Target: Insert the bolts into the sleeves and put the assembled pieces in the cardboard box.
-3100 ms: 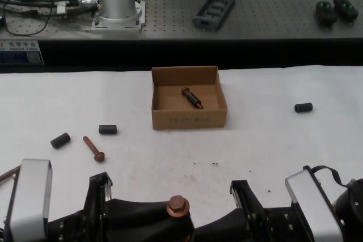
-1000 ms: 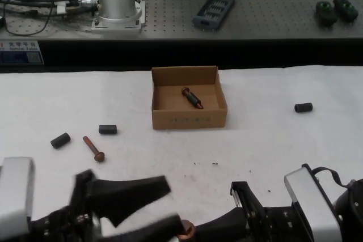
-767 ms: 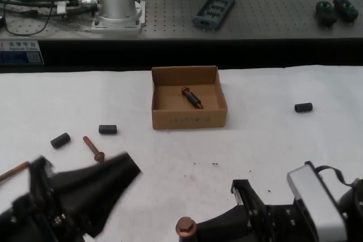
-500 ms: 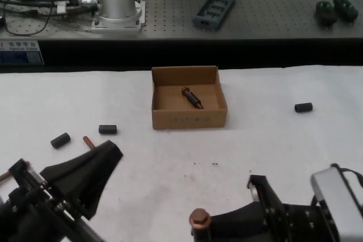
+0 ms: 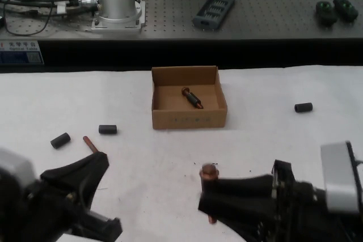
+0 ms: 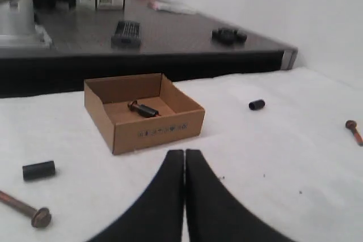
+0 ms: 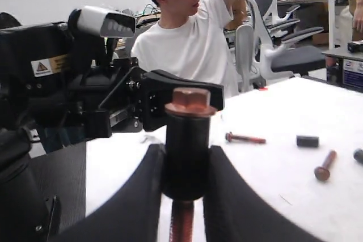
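My right gripper (image 5: 211, 201) (image 7: 186, 165) is shut on a black sleeve (image 7: 187, 145) with a copper bolt (image 5: 209, 171) (image 7: 190, 101) standing upright through it, held low over the white cloth in front of the cardboard box (image 5: 189, 120) (image 6: 159, 134). The box holds one assembled piece (image 5: 193, 98) (image 6: 145, 107). My left gripper (image 5: 100, 162) (image 6: 185, 153) is shut and holds nothing, at the near left. Loose sleeves (image 5: 108, 130) (image 5: 60, 140) and a bolt (image 5: 89, 141) lie on the left. Another sleeve (image 5: 303, 107) lies on the right.
A raised dark bench runs across the back with a silver post base (image 5: 116, 4), a grey rack (image 5: 214, 7) and two dark green objects (image 5: 336, 9). In the left wrist view another bolt (image 6: 354, 131) lies at the cloth's far right.
The left gripper has come off the bolt, drawn away to the left and shut. The right gripper has carried the bolt and sleeve to the right and forward, toward the box.
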`<state>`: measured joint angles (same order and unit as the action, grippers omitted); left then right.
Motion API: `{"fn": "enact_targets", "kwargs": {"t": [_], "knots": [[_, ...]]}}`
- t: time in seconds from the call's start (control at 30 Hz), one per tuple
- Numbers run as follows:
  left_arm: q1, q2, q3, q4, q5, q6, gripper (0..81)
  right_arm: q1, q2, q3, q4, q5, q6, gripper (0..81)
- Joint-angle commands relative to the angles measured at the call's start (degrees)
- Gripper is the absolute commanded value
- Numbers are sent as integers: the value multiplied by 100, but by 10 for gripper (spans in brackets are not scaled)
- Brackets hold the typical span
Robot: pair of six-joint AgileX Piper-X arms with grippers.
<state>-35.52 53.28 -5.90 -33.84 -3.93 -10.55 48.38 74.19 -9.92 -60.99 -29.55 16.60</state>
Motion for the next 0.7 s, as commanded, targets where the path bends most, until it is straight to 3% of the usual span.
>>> {"fn": "enact_targets", "kwargs": {"t": [0.0, 0.4, 0.67], "knots": [[18, -224, -402, 1245, -30, 18, 6, -32, -407, -346, 1144, 500, 41, 66], [18, -221, -430, 943, -30, 20, 6, -135, -1105, -2426, 5592, 1696, -748, 66], [18, -221, -430, 973, -30, 21, 6, -724, -708, -3640, 6794, 1832, -899, 66]]}}
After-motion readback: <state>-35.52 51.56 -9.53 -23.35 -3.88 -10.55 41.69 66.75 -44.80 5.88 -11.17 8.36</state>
